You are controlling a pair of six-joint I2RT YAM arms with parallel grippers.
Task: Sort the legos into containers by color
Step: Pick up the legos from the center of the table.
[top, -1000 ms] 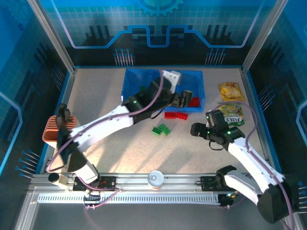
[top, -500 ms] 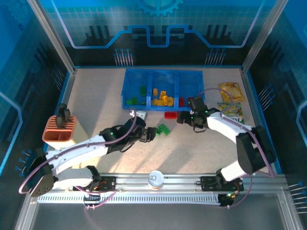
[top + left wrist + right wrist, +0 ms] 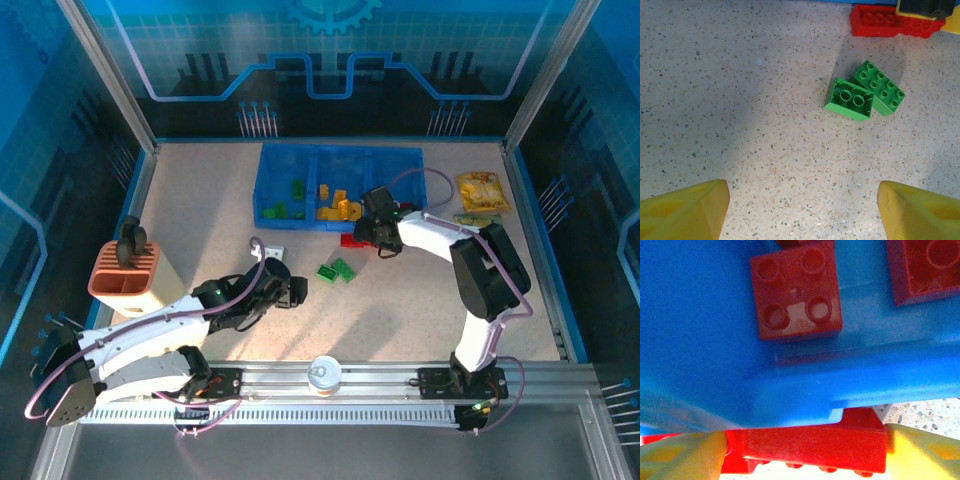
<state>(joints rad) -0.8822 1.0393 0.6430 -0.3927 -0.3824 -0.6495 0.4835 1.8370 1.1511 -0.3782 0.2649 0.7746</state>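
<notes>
The top camera hangs high at the near edge, looking down over the whole surface (image 3: 200,200). The left wrist camera faces steeply down, fairly near the green bricks (image 3: 865,92). The right wrist camera sits very close against the tray (image 3: 715,340) wall. All three catch the red brick (image 3: 890,22) before it.

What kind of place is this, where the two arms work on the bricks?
Probably an enclosed robot work cell, in a lab or a demo booth. A metal frame with blue printed wall panels encloses the speckled table, and the left arm and right arm are bolted to an aluminium rail at its near edge.
</notes>
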